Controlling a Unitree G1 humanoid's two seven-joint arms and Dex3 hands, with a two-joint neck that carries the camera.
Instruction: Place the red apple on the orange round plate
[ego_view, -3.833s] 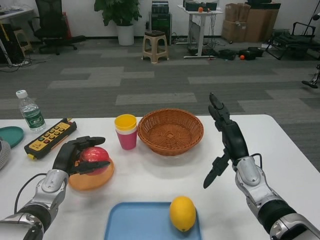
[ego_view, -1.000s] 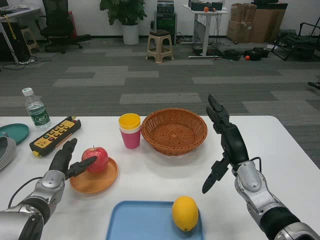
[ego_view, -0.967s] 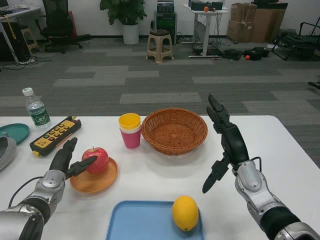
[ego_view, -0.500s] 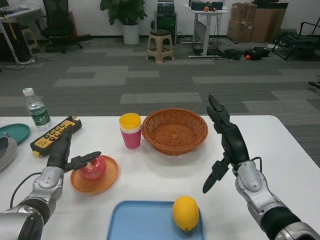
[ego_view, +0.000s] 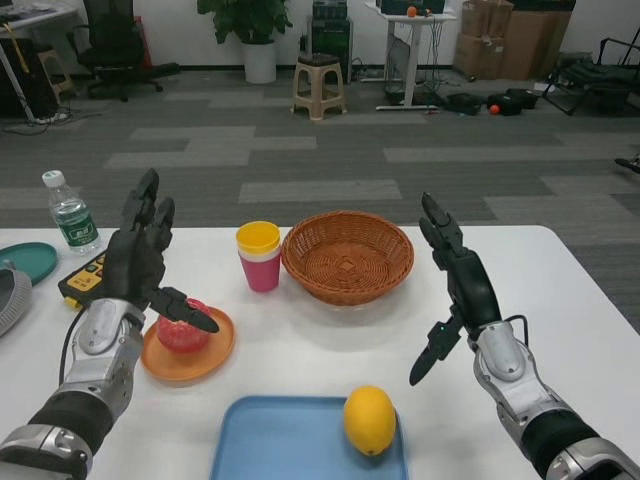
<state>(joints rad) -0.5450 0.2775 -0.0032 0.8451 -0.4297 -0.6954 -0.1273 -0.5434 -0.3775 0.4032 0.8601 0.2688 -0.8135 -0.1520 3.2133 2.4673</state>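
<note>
On the plate (ego_view: 205, 352) the apple (ego_view: 182, 331) is sitting released, so you are finishing the placing: left hand (ego_view: 140, 262) is hovering above it, fingers spread and empty; next, draw it clear.

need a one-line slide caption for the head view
Red apple rests on the orange round plate; open left hand raised above it, right hand open beside the wicker basket.
</note>
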